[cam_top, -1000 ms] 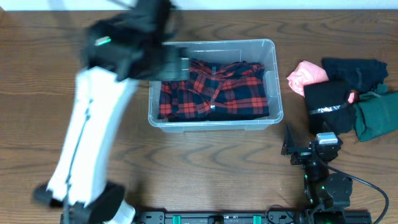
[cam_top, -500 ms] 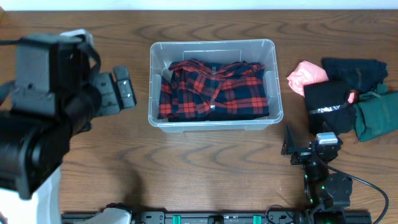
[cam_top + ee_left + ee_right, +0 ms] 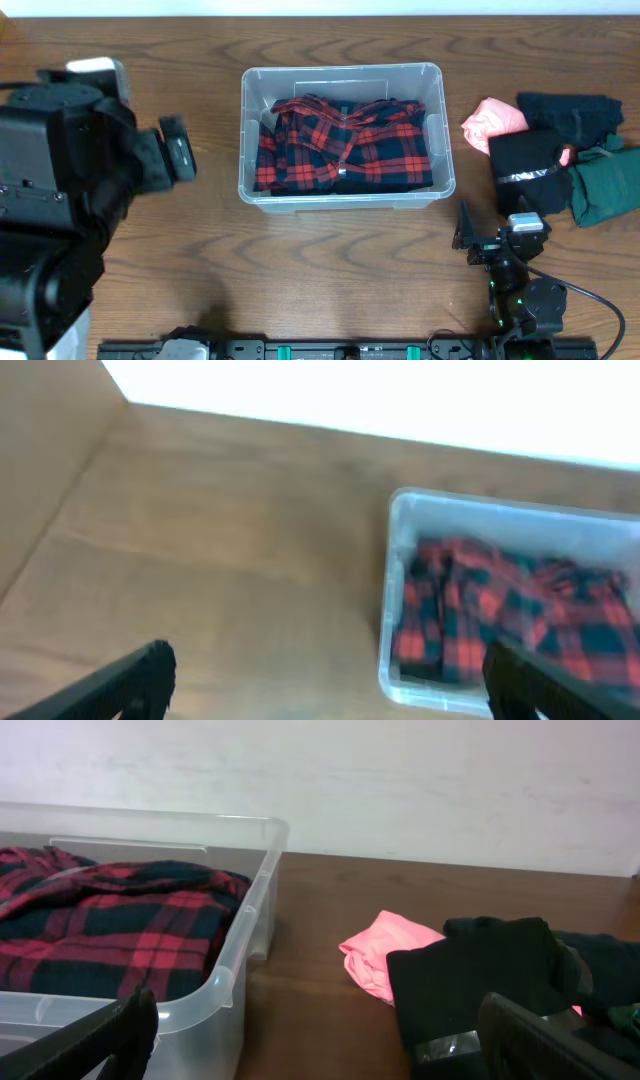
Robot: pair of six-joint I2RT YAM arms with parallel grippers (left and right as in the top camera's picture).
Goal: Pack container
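Dark wood-grain tbl (image 3: 320,270) — plain white wall (image 3: 400,780) at back

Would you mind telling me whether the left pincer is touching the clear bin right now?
Apart. The overhead view shows a strip of bare wooden table between the left pincer and the nearest wall of the bin.

Wooden table (image 3: 330,260). Crumpled red-and-black plaid shirt (image 3: 345,145). Heaped at far right: pink cloth (image 3: 493,120), touching black garment (image 3: 530,160); dark cloth (image 3: 565,108) behind; green cloth (image 3: 605,185) at the edge.
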